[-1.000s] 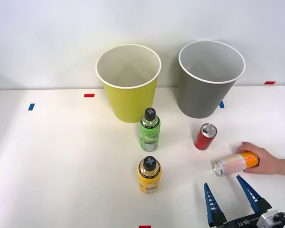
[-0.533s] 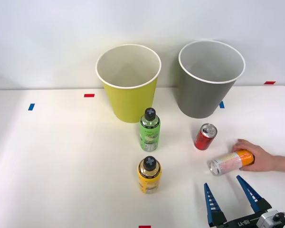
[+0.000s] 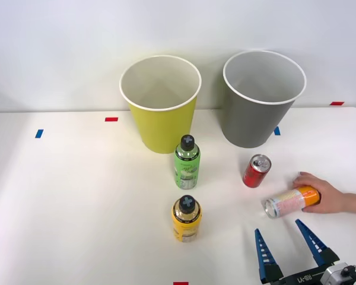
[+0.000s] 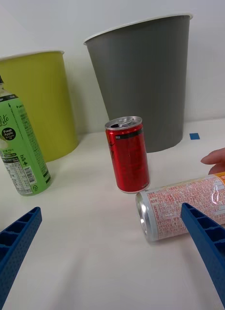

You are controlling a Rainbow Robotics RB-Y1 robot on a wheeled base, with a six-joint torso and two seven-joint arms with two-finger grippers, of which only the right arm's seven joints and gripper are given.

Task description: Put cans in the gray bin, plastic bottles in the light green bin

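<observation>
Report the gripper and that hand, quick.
Right gripper: open, holding nothing, low over the table.
Person's hand: on the orange can, which lies on its side.

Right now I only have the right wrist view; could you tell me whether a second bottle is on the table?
Observer: Yes, a yellow bottle stands upright, nearer the robot than the green bottle.
Operator: Thank you. What is that at the lying can's end?
Observer: A person's hand reaches in from the table's right edge and holds the base end of the orange can.
Operator: Is anything in the bins yet?
Observer: From above, the gray bin and the light green bin show only pale inner walls, as far down as the front view looks.
</observation>
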